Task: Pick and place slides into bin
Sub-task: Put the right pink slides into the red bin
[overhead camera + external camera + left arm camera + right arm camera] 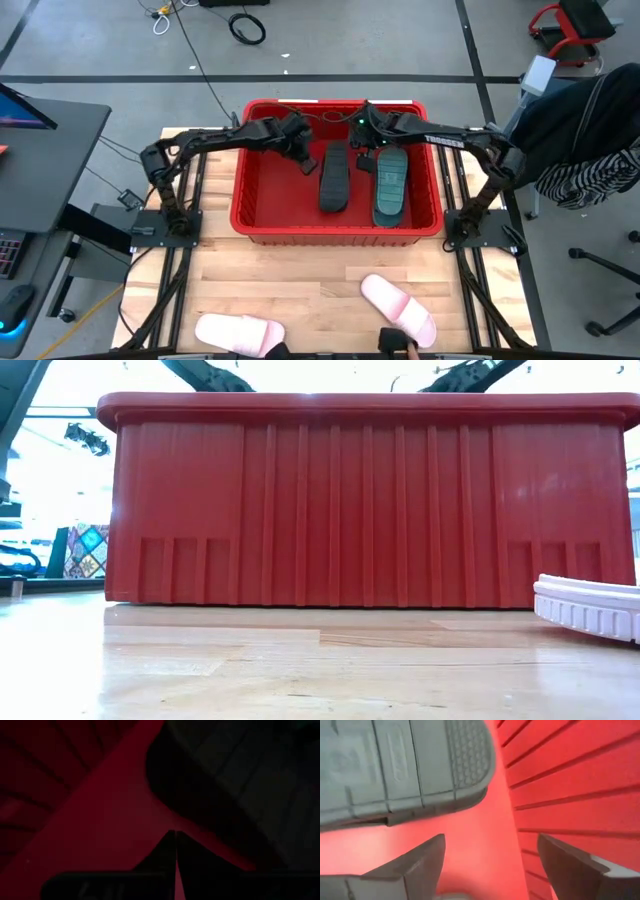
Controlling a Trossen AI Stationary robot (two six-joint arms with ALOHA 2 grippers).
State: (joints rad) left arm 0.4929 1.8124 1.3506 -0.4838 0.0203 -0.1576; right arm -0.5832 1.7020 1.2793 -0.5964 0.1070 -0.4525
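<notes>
Reaching into the red bin point(259, 217): left claw point(306, 157) pinched fully closed on nothing beside the black slide point(334, 178); right claw point(368, 160) spread wide, empty, over the teal slide point(390, 186). Two pink slides point(238, 332) point(398, 310) lying on the counter point(320, 275) outside.

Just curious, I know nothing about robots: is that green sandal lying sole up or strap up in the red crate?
Sole up: the teal slide shows its ridged tread in the bin.
</notes>
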